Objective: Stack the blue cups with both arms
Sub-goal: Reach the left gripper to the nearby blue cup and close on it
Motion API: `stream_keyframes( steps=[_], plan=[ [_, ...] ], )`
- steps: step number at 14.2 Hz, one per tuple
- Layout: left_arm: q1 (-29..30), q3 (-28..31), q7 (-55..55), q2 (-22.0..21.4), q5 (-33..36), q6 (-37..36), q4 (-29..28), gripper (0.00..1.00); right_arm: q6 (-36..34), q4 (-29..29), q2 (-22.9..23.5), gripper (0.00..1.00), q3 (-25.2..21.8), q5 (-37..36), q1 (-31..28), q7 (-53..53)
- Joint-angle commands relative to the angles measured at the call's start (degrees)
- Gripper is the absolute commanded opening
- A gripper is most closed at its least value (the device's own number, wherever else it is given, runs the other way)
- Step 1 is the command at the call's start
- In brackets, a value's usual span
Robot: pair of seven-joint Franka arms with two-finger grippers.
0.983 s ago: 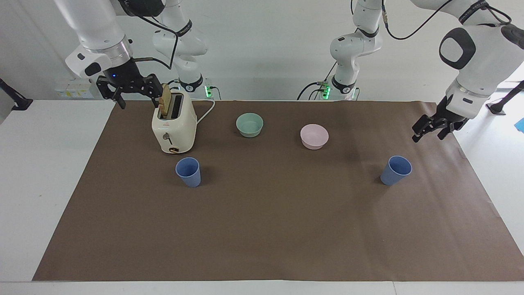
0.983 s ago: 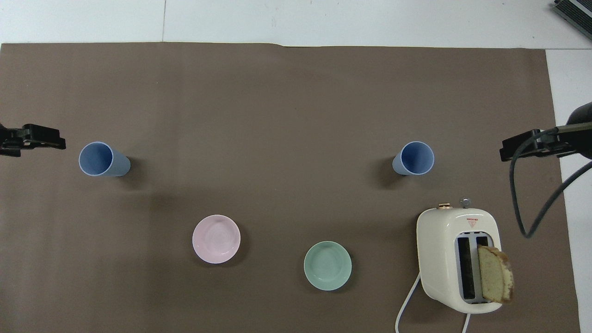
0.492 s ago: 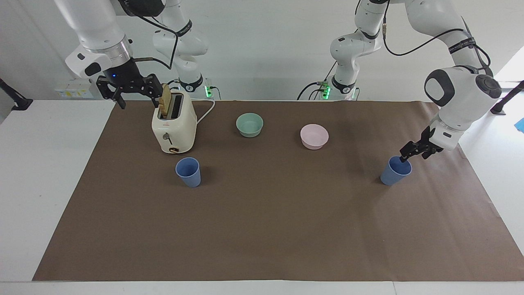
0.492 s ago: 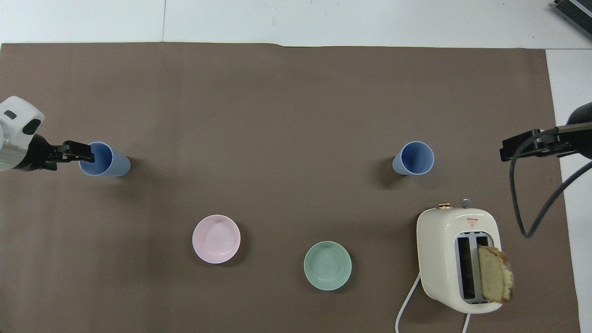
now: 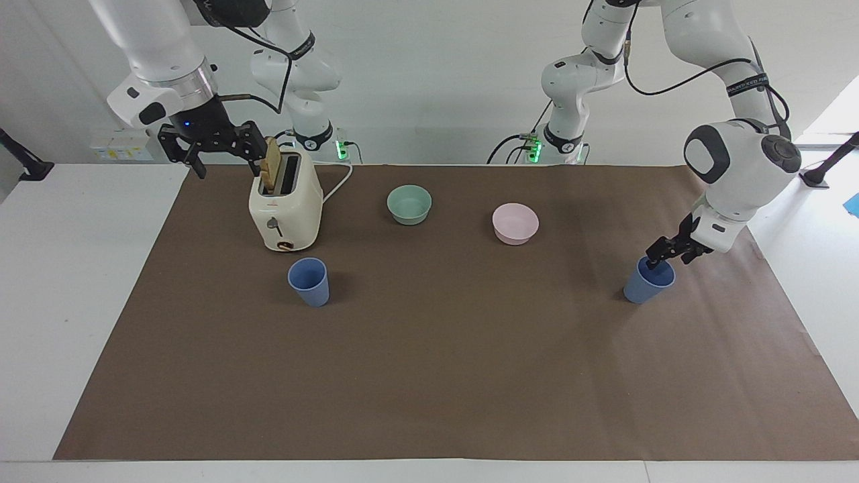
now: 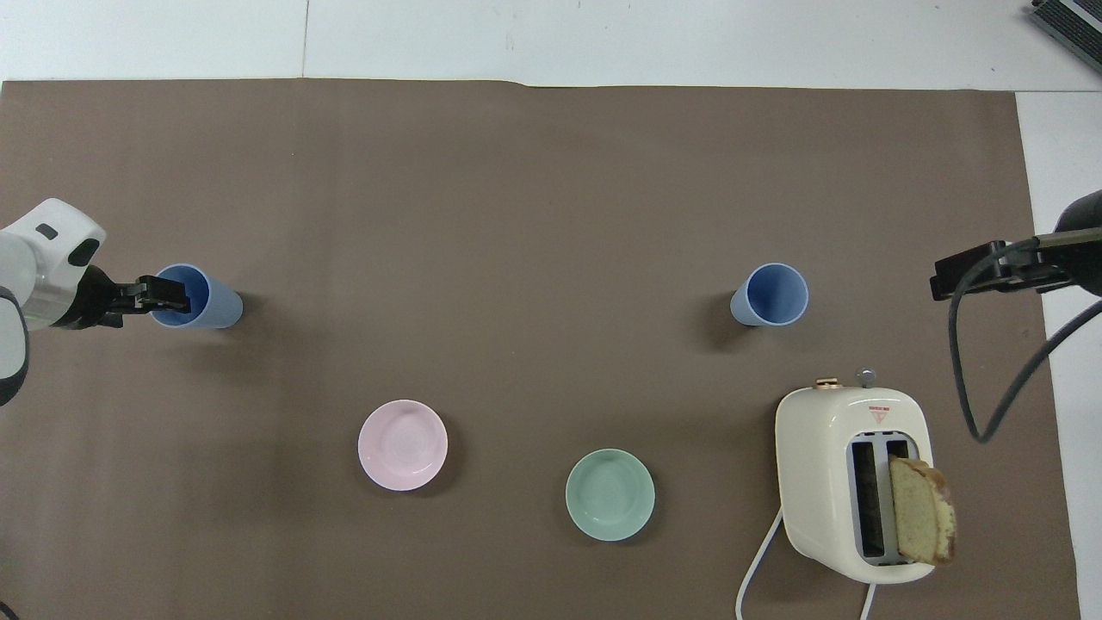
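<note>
Two tapered matte blue cups stood upright on brown paper, one (image 5: 309,282) by the toaster (image 5: 284,205), one (image 5: 648,280) under the open left gripper (image 5: 661,255). The right gripper (image 5: 213,144) waited open high above the table.

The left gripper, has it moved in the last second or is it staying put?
Yes. The left gripper has come down and in from the mat's edge to the rim of the blue cup at the left arm's end; that cup has not shifted.

Bright, even overhead light, both views sharp, with soft short shadows beside each blue cup (image 6: 777,294).
</note>
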Motion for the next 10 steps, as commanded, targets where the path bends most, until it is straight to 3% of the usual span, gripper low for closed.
stream_keyframes(
  steps=[1,2,3,4,10],
  plan=[
    [0.0,-0.4,-0.6,-0.4,-0.5,1.8,-1.1,0.93,0.7,-1.6,-1.3,1.0,0.2,1.1,-0.8,-1.0],
    [0.1,-0.4,-0.7,-0.1,-0.5,2.3,-1.1,0.61,0.7,-1.6,-1.3,1.0,0.2,1.1,-0.8,-1.0],
    [0.4,-0.4,-0.6,0.7,-0.5,2.4,-1.1,0.2,0.7,-1.6,-1.3,1.0,0.2,1.1,-0.8,-1.0],
    [0.7,-0.4,-0.4,1.3,-0.5,2.4,-0.9,0.0,0.7,-1.6,-1.3,1.0,0.2,1.1,-0.8,-1.0],
    [0.1,-0.5,-1.5,3.0,-0.6,-2.1,6.6,0.0,0.7,-1.6,-1.3,1.0,0.2,1.1,-0.8,-1.0]
  ],
)
